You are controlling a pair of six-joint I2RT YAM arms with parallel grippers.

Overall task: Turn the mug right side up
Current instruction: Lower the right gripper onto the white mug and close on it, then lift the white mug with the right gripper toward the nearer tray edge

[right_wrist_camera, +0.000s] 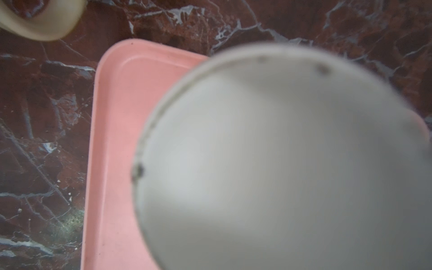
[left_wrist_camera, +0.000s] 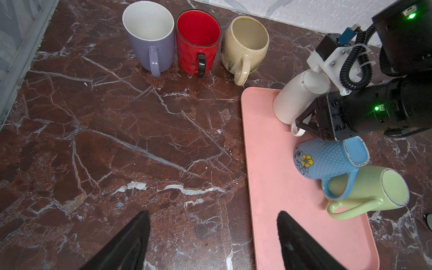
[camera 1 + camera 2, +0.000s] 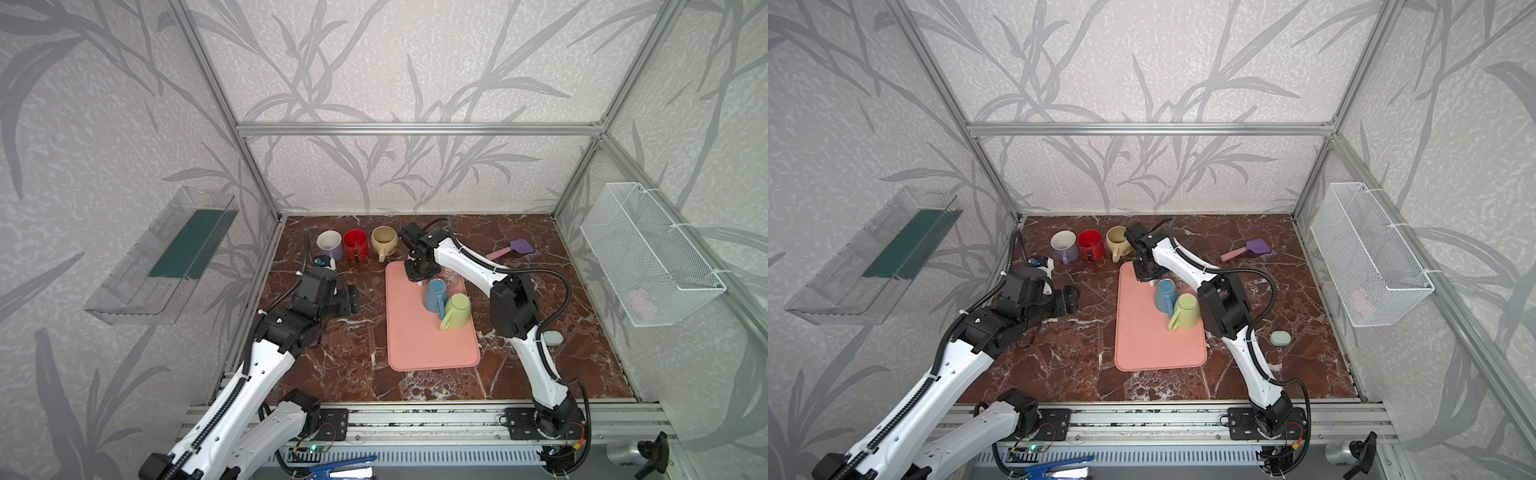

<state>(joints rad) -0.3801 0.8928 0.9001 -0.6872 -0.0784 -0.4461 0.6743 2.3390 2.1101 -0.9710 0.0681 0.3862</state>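
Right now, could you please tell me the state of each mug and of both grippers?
lavender mug: upright, empty.
red mug: upright, empty.
cream mug: upright, empty.
white mug: upside down on the pink tray, handle gripped.
blue mug: upside down on the tray.
green mug: upside down on the tray.
right gripper: shut on the white mug's handle.
left gripper: open, holding nothing.

In the right wrist view the picture is mostly filled by the blurred bottom of the white mug (image 1: 280, 163), cut off by two edges; much of the pink tray (image 1: 112, 140) is hidden behind it, and only a blurred corner of the beige mug (image 1: 42, 21) is seen. In both top views the white mug is almost wholly covered by the right gripper (image 3: 419, 279). The pink thing (image 3: 638, 299) in the wire basket (image 3: 665, 232) cannot be identified.
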